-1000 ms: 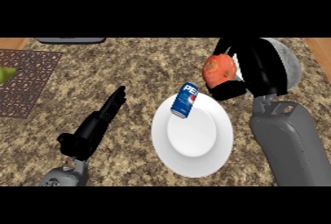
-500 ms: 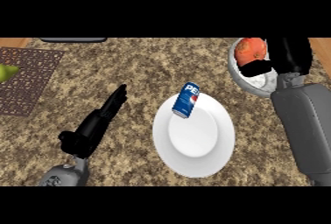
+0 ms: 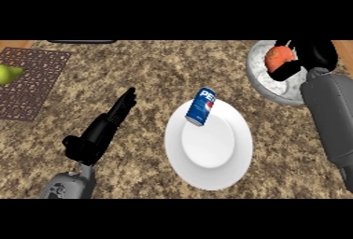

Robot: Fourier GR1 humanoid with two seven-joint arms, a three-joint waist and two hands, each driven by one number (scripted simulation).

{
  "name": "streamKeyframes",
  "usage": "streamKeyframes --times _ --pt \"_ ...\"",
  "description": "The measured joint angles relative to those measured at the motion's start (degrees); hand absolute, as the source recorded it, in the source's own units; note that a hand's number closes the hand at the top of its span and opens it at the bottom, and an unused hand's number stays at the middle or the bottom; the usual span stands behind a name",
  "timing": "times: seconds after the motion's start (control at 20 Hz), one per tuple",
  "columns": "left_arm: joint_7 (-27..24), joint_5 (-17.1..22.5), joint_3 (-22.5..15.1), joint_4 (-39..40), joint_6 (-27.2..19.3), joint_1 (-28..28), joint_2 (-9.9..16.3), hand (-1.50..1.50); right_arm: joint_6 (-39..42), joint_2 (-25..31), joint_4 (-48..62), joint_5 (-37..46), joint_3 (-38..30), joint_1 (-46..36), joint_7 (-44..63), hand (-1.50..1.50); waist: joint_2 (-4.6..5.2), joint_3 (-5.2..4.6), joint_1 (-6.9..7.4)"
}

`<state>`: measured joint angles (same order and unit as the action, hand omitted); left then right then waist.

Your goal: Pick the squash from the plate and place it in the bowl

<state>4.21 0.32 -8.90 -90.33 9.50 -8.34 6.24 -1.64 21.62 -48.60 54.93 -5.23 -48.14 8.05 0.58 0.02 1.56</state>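
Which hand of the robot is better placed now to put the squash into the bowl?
The right hand. It already holds the orange squash over the grey bowl, so probably it only needs to release. The left hand lies open on the counter, left of the plate.

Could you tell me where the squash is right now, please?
In the head view's upper right, the squash is held in the right hand over the bowl, away from the plate.
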Motion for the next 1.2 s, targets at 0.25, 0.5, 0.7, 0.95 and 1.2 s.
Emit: streamKeyframes --times 0.25,0.5,0.7,0.95,1.2 --pt "0.46 -0.22 -0.57 -1.01 0.01 0.57 -0.50 0.00 3.83 1.30 11.03 -4.60 -3.91 -3.21 -7.08 -1.50 0.14 0.05 0.48" --pt "0.48 -0.43 -0.19 0.32 -0.07 -0.93 -1.06 0.00 0.76 3.05 18.76 -7.66 -8.04 -6.82 -15.48 -1.50 0.27 0.07 0.53" --pt "1.11 -0.16 -0.18 -0.57 0.38 -0.43 -0.93 0.00 -3.28 3.60 21.36 -11.02 -12.49 -8.98 -17.40 -1.50 0.16 0.07 0.55" --pt "0.25 -0.20 0.35 -0.22 0.62 0.20 -0.63 0.00 -5.57 6.63 23.30 -16.94 -19.44 -10.25 -18.12 -1.50 0.09 0.06 0.14" --pt "-0.07 -0.64 0.12 -0.62 0.63 0.98 -0.78 0.00 -3.18 12.42 26.28 -22.11 -25.10 -9.51 -19.52 -1.50 0.03 0.06 -0.05"
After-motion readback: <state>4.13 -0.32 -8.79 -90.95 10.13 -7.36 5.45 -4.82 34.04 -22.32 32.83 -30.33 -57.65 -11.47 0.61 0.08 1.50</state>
